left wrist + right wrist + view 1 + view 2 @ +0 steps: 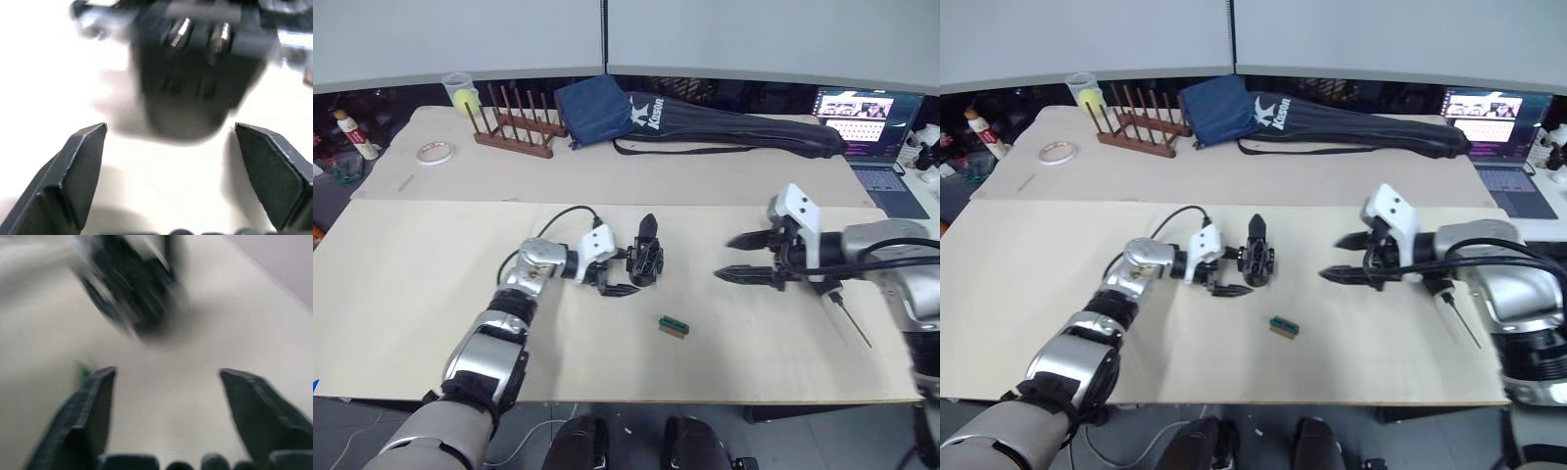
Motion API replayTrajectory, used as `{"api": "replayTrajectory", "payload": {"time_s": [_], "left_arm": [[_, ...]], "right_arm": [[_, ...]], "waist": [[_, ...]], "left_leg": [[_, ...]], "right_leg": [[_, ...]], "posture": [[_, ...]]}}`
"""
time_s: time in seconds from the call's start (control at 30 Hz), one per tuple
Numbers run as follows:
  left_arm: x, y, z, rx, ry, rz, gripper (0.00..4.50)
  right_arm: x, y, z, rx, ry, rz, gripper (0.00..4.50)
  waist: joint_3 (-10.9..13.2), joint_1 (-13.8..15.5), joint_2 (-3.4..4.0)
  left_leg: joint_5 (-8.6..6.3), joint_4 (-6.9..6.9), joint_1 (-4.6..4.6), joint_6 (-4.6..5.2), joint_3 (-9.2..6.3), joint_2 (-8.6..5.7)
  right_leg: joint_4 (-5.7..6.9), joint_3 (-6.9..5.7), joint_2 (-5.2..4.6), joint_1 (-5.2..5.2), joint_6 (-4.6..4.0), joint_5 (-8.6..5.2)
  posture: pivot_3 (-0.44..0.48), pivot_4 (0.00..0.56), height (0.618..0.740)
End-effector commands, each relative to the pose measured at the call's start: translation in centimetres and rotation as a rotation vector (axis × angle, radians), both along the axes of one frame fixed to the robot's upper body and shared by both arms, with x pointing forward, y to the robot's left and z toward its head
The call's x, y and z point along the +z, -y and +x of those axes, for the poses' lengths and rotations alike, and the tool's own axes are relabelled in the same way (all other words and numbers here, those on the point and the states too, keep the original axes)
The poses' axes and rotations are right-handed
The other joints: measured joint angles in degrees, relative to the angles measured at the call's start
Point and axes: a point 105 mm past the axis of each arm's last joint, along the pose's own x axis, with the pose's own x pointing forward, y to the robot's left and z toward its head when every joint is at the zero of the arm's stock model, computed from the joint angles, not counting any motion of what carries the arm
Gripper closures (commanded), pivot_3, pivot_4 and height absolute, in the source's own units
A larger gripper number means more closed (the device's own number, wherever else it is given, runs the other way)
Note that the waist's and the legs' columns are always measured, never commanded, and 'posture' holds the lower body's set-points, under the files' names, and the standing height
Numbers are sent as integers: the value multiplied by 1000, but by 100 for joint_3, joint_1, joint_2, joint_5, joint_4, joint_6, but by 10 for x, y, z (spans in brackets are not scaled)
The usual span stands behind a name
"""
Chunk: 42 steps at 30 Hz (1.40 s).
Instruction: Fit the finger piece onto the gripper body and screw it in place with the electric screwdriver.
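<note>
The gripper body, a chunky black block with one pointed finger sticking up, sits on the table near the middle. My left gripper is open, its fingertips either side of the body's near end without closing on it. In the left wrist view the body shows two metal screws just beyond my spread fingers. My right gripper hovers open and empty to the right of the body. The electric screwdriver's thin bit pokes out from under my right forearm; its barrel is hidden. The finger piece is the pointed finger on the body.
A small green block lies in front of the gripper body. At the back are a long black bag, a blue cloth, a wooden rack, a tape roll and a laptop.
</note>
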Motion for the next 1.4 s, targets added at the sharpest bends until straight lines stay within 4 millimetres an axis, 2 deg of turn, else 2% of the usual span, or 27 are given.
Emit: {"api": "replayTrajectory", "payload": {"time_s": [0.03, 0.13, 0.2, 0.43, 0.5, 0.6, 0.7, 0.83, 0.87, 0.9, 0.97, 1.03, 1.13, 1.27, 1.33, 1.4], "left_arm": [[38, -20, -25, -68, 15, -63, 0], [63, -32, -66, -143, -18, -41, 0], [77, -31, -86, -180, -16, -23, 0], [117, -12, -130, -284, -25, -59, 0], [122, -8, -137, -303, -22, -59, 0], [121, -5, -136, -295, 19, -37, 0], [124, -2, -136, -296, 35, -43, 0], [129, 1, -139, -312, 49, -44, 0], [130, 1, -140, -323, 52, -37, 0], [130, 1, -142, -332, 54, -29, 0], [129, 1, -143, -341, 56, -20, 0], [128, 1, -143, -352, 80, -1, 0], [128, 3, -142, -376, 93, 2, 0], [126, 6, -144, -405, 95, 4, 0], [126, 8, -145, -417, 96, 2, 0], [126, 9, -146, -425, 96, 3, 0]], "right_arm": [[12, 40, 1, -181, -8, -80, 33], [-3, 80, -4, -385, -114, -148, 33], [-11, 96, -4, -474, -159, -168, 33], [-32, 107, 19, -568, -243, -125, 33], [-38, 110, 25, -572, -245, -136, 33], [-51, 118, 28, -581, -273, -166, 33], [-57, 121, 29, -532, -267, -190, 907], [-40, 104, 35, -306, -156, -194, 2217], [-32, 95, 26, -150, -128, -224, 2500], [-28, 89, 15, -12, -125, -261, 2527], [-26, 83, 0, 142, -134, -311, 2527], [-22, 88, -2, 58, -175, -255, 2527], [-38, 80, -23, 274, -208, -360, 2528], [-50, 75, -25, 313, -189, -423, 2529], [-52, 81, -23, 279, -195, -507, 1477], [-49, 89, -23, 229, -216, -591, 834]], "waist": [[2, -51, 1], [6, -21, -1], [7, 16, 2], [16, 28, 16], [16, 25, 16], [16, 30, 16], [17, 39, 16], [17, 22, 17], [19, 25, 19], [23, 35, 25], [33, 60, 45], [34, 41, 45], [34, 49, 45], [34, 50, 45], [35, 25, 48], [35, 25, 48]], "left_leg": [[2, -2, 0, -3, 2, 1], [10, -8, -1, -16, 5, 4], [10, -4, 1, -16, 4, 6], [9, -4, -1, -15, 1, 0], [15, -5, -1, -23, 1, 0], [20, -6, 0, -29, 1, -2], [21, -4, 1, -29, 0, -4], [21, -3, 7, -28, 0, -4], [21, -3, 7, -28, 0, -4], [22, -5, 7, -30, 0, -3], [22, -10, 7, -30, -1, -4], [22, -8, 7, -30, 1, -4], [22, 4, 7, -30, 4, -5], [21, 3, 28, -30, -2, -2], [21, 4, 29, -30, 0, -2], [22, 3, 33, -30, 0, -1]], "right_leg": [[0, 4, 0, -6, -2, 0], [5, 7, 4, -12, -6, -2], [6, 8, 6, -6, -6, -2], [1, 14, 11, -5, -2, -4], [4, 15, 18, -4, -1, -4], [4, 13, 22, -3, 2, -7], [4, 11, 22, 4, 4, -7], [3, 12, 22, 12, 8, -8], [3, 11, 22, 10, 8, -8], [2, 11, 23, 10, 9, -9], [3, 11, 22, 8, 16, -15], [1, 12, 23, 9, 17, -16], [4, 15, 22, 13, 17, -14], [1, 9, 22, 36, 17, -17], [4, 14, 22, 34, 17, -17], [8, 15, 23, 34, 14, -18]], "posture": [[0, 150, 730], [0, 150, 730], [0, 150, 730], [0, 150, 730], [0, 150, 730], [0, 150, 730], [0, 150, 730], [0, 150, 730], [0, 150, 730], [0, 150, 730], [0, 150, 730], [0, 150, 730], [0, 150, 730], [0, 150, 730], [0, 150, 730], [0, 150, 730]]}}
